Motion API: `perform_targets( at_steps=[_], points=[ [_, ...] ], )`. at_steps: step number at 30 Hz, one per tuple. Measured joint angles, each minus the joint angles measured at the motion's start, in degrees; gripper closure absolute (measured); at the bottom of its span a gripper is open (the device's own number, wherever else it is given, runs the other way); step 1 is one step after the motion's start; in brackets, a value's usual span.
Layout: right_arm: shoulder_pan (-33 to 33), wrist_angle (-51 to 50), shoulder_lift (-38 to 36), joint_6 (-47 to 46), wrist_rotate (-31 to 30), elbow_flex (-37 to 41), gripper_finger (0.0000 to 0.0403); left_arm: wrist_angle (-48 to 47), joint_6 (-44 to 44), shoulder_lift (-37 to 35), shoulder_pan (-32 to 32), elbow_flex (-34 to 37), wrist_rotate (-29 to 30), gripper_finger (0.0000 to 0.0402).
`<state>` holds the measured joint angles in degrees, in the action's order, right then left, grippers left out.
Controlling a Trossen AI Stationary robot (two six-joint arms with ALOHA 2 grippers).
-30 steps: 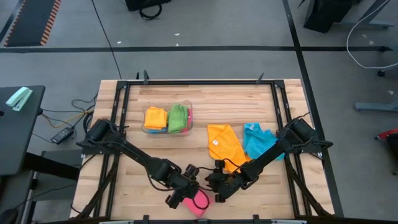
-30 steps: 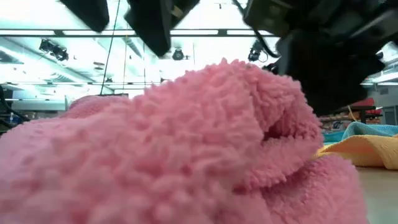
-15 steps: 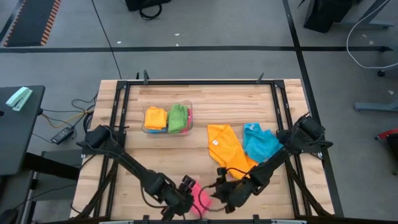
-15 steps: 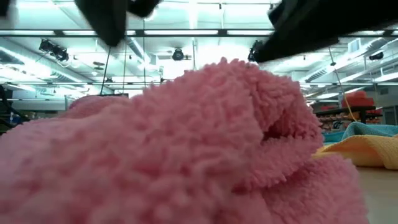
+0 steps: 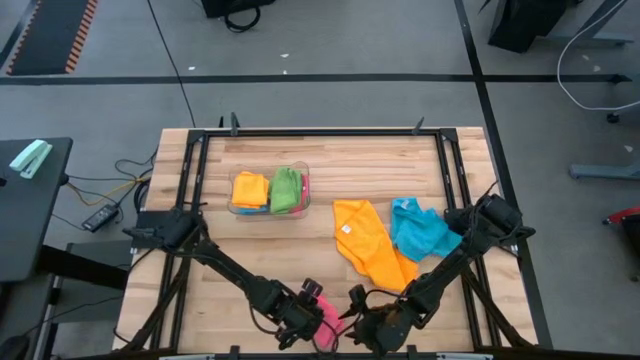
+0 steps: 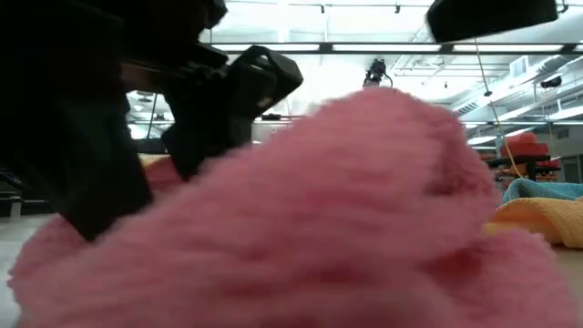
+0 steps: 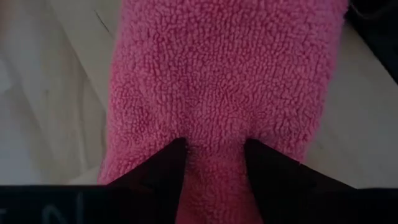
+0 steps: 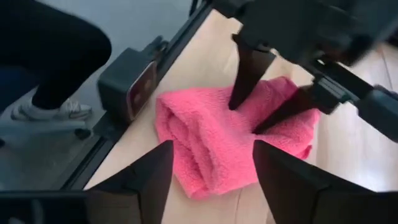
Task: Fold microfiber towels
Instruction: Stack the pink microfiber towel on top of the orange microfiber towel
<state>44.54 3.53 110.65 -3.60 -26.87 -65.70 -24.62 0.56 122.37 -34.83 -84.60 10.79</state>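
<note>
A folded pink towel (image 5: pixel 330 313) lies near the table's near edge. My left gripper (image 7: pixel 214 155) stands over it, slanting down from the table's left, its two fingertips apart and sunk into the towel's top. My right gripper (image 8: pixel 212 149) hovers open just right of the towel (image 8: pixel 205 143), above it and touching nothing. An orange towel (image 5: pixel 365 240) and a blue towel (image 5: pixel 418 228) lie spread and rumpled at the table's right. My left gripper presses both fingertips (image 8: pixel 244 87) down into the top of the pink towel's folded bulk (image 7: pixel 214 134), coming from above and slanting from the table's left. A ridge of cloth stands between the fingers. The towel rests on the table.
A clear bin (image 5: pixel 268 205) at the far left middle holds folded yellow and green towels. A small camera box (image 8: pixel 129 84) sits on the near-edge frame beside the pink towel. Beyond that edge a person's leg and shoe (image 8: pixel 43 109) show.
My left gripper has come down and toward the table's near edge onto the pink towel, whose top now dents under its fingertips. My right gripper has drawn toward the near edge and risen off the towel.
</note>
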Motion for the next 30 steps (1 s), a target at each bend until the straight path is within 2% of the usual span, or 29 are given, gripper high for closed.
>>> perform_targets(
  at_steps=[5, 11, 18, 24, 30],
  points=[
    [0.8, 1.8, 0.4, 6.4, 0.3, 0.0, 0.0143, 2.1, 2.6, 0.2, 1.0, 0.1, 0.5, 0.0228],
    [1.0, 4.4, 5.4, 15.4, 0.3, 0.0, 0.0135, 4.9, 7.4, 0.3, 2.0, 0.2, 1.5, 0.0228],
    [2.0, 3.0, 6.5, 23.3, -2.0, -0.5, 0.0135, 7.2, 22.3, 0.3, 2.7, 0.6, 4.3, 0.0229],
    [2.7, 8.3, 6.4, 23.4, -1.7, -0.5, 0.0135, 7.2, 29.1, 0.3, 2.8, 0.7, 5.1, 0.023],
    [2.3, 7.4, 7.3, 23.1, -1.8, -0.5, 0.0135, 9.3, 35.8, 0.3, 2.8, 0.7, 9.1, 0.0228]
  ],
)
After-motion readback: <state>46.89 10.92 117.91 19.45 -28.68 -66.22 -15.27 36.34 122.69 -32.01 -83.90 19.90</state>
